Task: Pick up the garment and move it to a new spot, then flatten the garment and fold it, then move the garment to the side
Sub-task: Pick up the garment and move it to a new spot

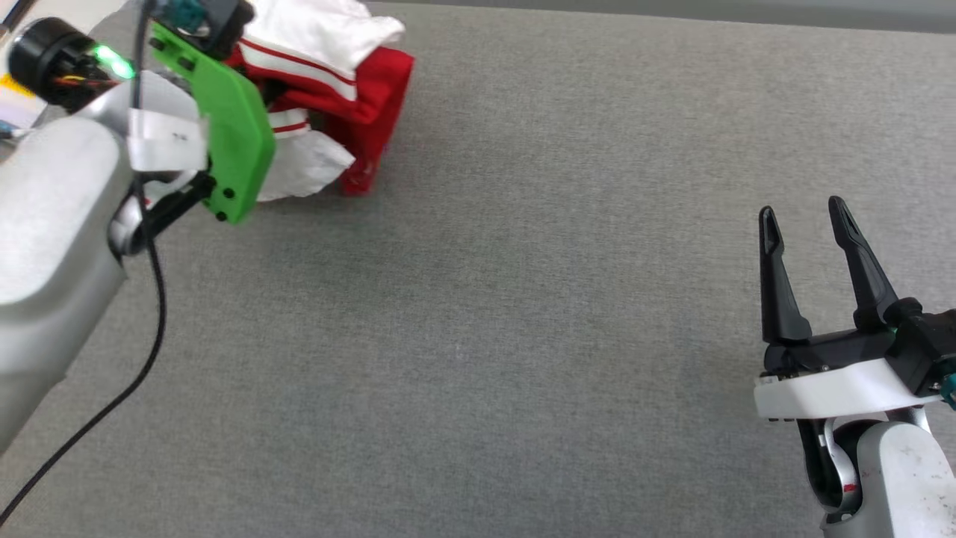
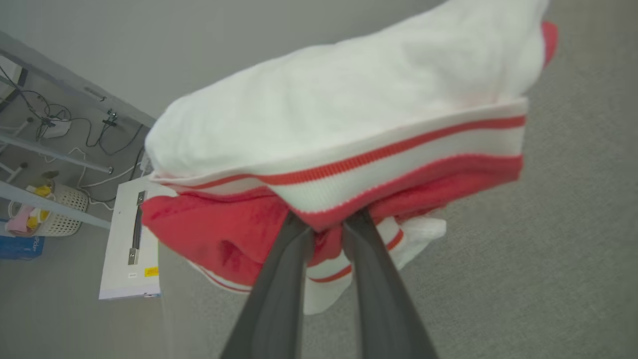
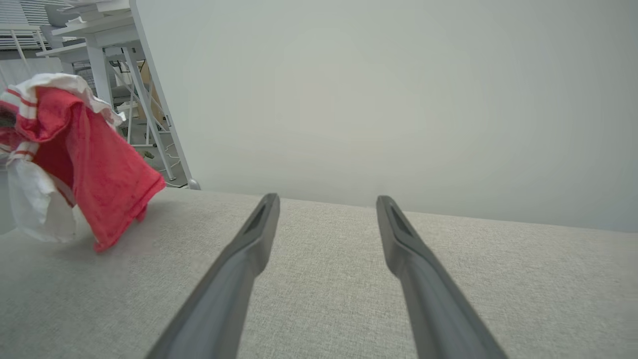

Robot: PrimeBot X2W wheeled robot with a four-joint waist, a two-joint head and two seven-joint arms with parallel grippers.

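Observation:
The garment point(image 1: 343, 82) is a bunched red jersey with white sleeves and red-and-white striped trim, hanging at the head view's upper left just above the grey table point(image 1: 523, 336). My left gripper point(image 2: 326, 224) is shut on a fold of red cloth under the striped trim, and the garment point(image 2: 349, 124) drapes over its tips. In the head view the left arm's green wrist plate point(image 1: 231, 119) covers the fingers. The right wrist view has the garment point(image 3: 84, 159) dangling at far left. My right gripper point(image 1: 803, 217) stands open and empty at the lower right, far from the cloth.
Grey fabric covers the whole table top. Beyond the table's far left edge are a metal shelf frame point(image 2: 55, 149), a white basket point(image 2: 55, 214) and loose cables on the floor. A black cable point(image 1: 112, 388) trails from the left arm over the table.

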